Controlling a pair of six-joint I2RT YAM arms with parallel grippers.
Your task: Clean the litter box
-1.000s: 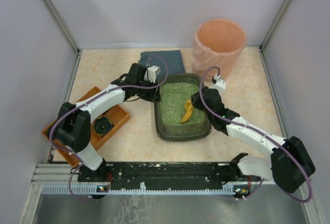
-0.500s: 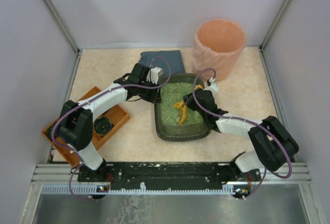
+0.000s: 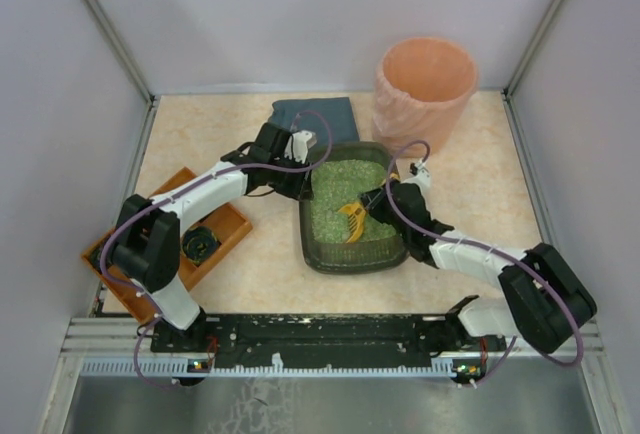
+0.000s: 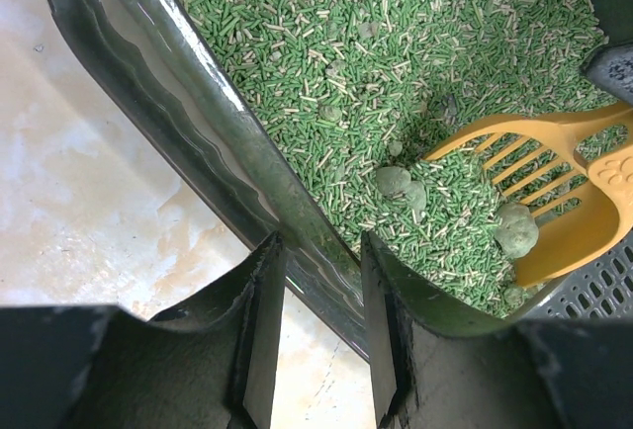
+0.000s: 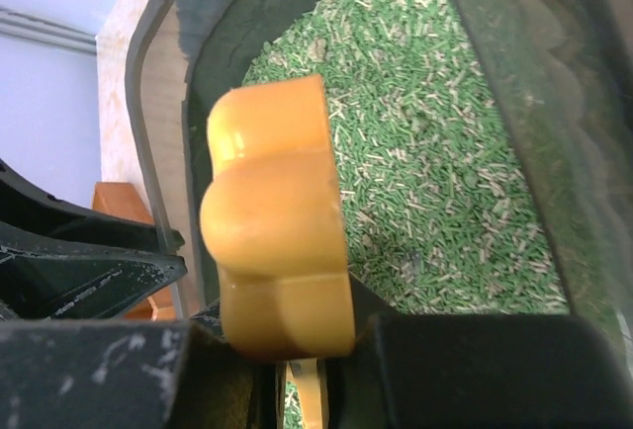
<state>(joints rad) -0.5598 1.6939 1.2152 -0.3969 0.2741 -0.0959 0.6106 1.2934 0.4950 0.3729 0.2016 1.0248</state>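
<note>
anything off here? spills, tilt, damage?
Nothing stands out. The litter box sits flat, with no pellets visible on the table around it. The left hand grips its rim; the right hand holds the scoop in the litter beside a few clumps, as expected.

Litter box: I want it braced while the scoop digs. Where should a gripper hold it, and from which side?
Take the litter box by its left long rim, from above, one finger each side of the wall, as the left gripper straddles it. That wall is thin, with a lip, and the yellow scoop is busy inside.
</note>
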